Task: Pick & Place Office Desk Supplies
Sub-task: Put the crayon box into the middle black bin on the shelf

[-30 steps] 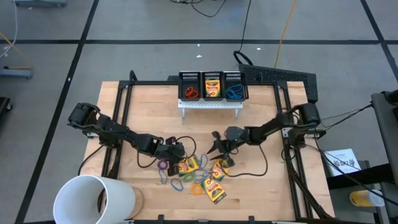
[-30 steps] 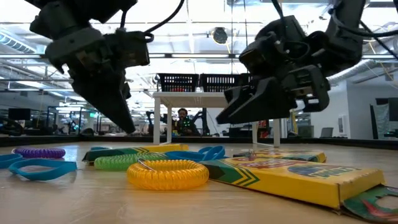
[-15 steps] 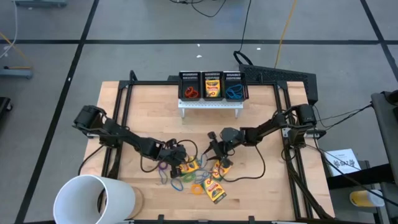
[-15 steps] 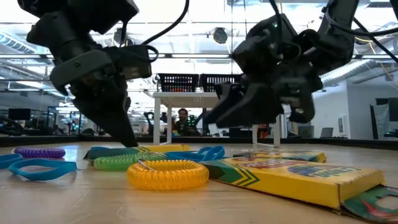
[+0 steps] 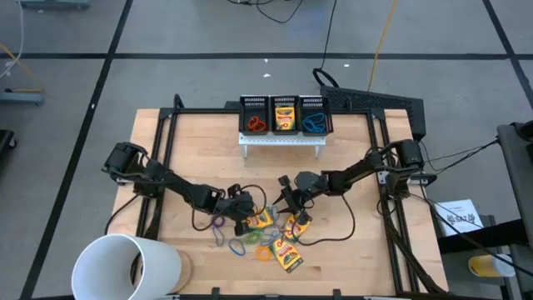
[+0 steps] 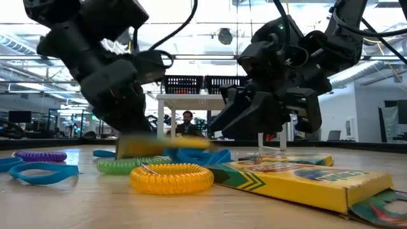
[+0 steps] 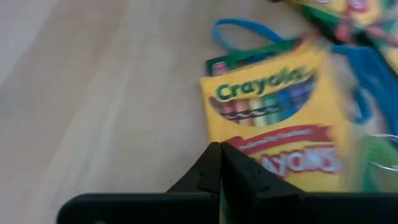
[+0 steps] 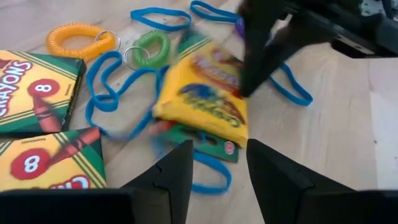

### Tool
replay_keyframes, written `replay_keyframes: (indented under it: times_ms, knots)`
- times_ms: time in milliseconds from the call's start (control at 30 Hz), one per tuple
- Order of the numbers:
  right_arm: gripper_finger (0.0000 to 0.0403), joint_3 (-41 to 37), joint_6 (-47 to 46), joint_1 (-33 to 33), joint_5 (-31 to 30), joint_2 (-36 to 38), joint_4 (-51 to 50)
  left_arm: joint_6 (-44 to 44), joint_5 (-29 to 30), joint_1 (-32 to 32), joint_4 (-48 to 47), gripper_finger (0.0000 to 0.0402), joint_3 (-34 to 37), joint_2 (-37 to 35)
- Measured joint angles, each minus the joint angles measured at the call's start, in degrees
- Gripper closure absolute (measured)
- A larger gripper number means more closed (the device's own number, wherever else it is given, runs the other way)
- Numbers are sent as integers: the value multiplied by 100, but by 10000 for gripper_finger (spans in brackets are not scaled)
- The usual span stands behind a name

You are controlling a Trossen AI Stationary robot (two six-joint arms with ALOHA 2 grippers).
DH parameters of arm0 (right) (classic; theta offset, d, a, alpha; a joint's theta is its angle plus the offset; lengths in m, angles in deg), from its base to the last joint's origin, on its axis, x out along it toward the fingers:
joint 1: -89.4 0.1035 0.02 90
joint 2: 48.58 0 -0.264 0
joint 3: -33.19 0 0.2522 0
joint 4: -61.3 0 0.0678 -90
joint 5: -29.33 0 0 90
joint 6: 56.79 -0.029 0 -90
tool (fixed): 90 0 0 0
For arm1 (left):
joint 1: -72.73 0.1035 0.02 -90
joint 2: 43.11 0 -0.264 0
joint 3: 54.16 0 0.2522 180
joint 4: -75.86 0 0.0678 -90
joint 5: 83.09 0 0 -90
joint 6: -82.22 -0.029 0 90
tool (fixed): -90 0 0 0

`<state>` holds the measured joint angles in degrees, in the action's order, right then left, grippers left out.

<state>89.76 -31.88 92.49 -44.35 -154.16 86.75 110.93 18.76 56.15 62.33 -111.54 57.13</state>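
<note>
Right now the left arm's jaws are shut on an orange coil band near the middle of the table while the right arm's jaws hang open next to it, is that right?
Not quite. The left gripper is shut empty, pressing on a yellow crayon box, not an orange coil band; the left wrist view shows the box's edge against its closed jaws. The orange coil lies loose on the table. The rest holds: the right gripper hangs open next to it.

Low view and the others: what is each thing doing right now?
Left tool: shut empty, pressing on crayon box, which is tilted up.
Right tool: open, hovering, holding nothing.
Yellow coil band: lying flat.
Middle mesh bin: holds a second crayon box.
</note>
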Motion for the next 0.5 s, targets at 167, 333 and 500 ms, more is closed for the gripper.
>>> replay_keyframes:
  times_ms: [167, 333, 500]
  knots:
    - [264, -2, -13, 0, -6, 0, -195, 9, -132, 215, 256, 391, 5, 137]
    - [264, -4, 25, 2, -493, 0, -122, -144, -266, 288, 306, 385, 7, 154]
    - [264, -2, -236, -82, -557, 0, 123, -184, -284, 284, 341, 396, 12, 156]
